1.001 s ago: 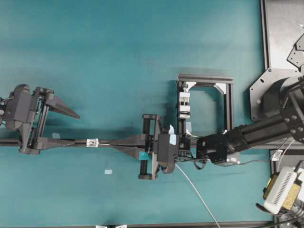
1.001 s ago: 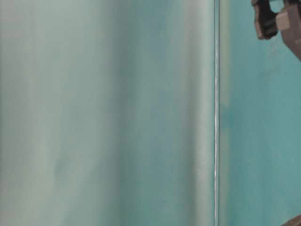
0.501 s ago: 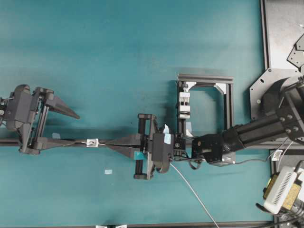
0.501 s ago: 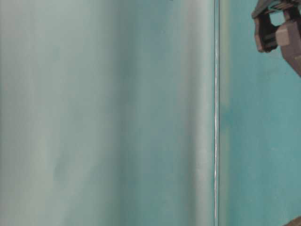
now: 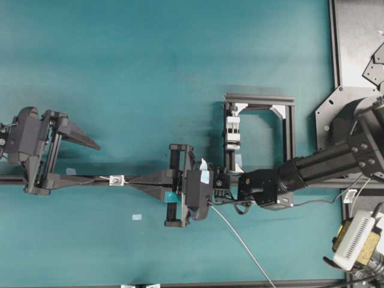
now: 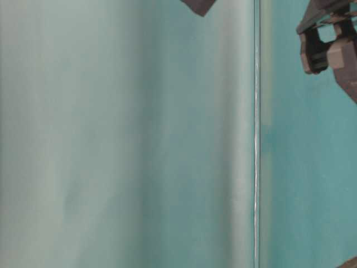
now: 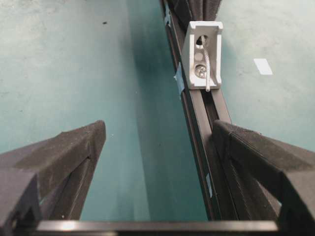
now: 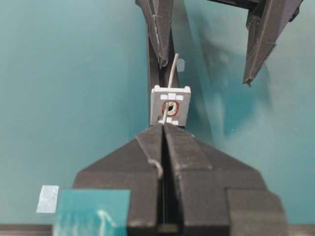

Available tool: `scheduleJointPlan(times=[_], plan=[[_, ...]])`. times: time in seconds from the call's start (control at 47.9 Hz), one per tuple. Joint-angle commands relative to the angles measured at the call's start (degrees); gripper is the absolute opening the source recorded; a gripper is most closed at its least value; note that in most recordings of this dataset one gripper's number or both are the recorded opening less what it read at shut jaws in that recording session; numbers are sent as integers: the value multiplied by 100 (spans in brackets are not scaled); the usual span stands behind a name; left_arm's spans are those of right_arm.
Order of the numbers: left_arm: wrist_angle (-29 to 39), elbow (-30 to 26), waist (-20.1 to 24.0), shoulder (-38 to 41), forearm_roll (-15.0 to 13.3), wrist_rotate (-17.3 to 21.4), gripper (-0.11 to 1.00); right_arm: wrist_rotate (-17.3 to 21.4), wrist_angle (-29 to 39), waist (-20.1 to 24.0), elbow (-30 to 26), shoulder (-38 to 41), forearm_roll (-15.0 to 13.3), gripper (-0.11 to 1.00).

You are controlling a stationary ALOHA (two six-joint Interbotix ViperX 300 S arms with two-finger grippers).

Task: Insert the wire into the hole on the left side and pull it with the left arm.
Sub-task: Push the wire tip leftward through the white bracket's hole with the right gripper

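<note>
The small white bracket point(image 5: 116, 179) sits on a black rail, and its hole point(image 8: 171, 107) faces my right gripper. That gripper point(image 5: 132, 179) is shut on the thin pale wire point(image 5: 240, 240), its tips point(image 8: 163, 127) almost touching the bracket. The wire passes through the hole. Its free end point(image 7: 207, 73) pokes out on the far side and points at my left gripper. The left gripper point(image 5: 96, 163) stands open a little left of the bracket, one finger point(image 7: 256, 157) over the rail and the other point(image 7: 74, 147) off to the side, holding nothing.
The black rail point(image 5: 66, 179) runs left to right across the table. A square black frame with a white clip block point(image 5: 233, 132) stands behind the right wrist. A small tape patch point(image 5: 137, 217) lies on the teal mat. Metal plates point(image 5: 354, 42) fill the right edge.
My right gripper has slid left along the rail to the bracket, feeding the wire through the hole. The left gripper has stayed still and open.
</note>
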Motion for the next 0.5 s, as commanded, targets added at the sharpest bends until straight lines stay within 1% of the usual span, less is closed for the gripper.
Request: scheduleJointPlan(times=[0.0,0.188,0.48], plan=[[18,-53,-35,-158,9,-9,62,-26,-26,-114,-88,-88,9,0],[264,-62,-35,-334,9,-9,62,-26,-26,-114,-97,-88,9,0],[826,-114,-105,-791,9,-18,61,-26,-18,-114,-88,-88,0,0]])
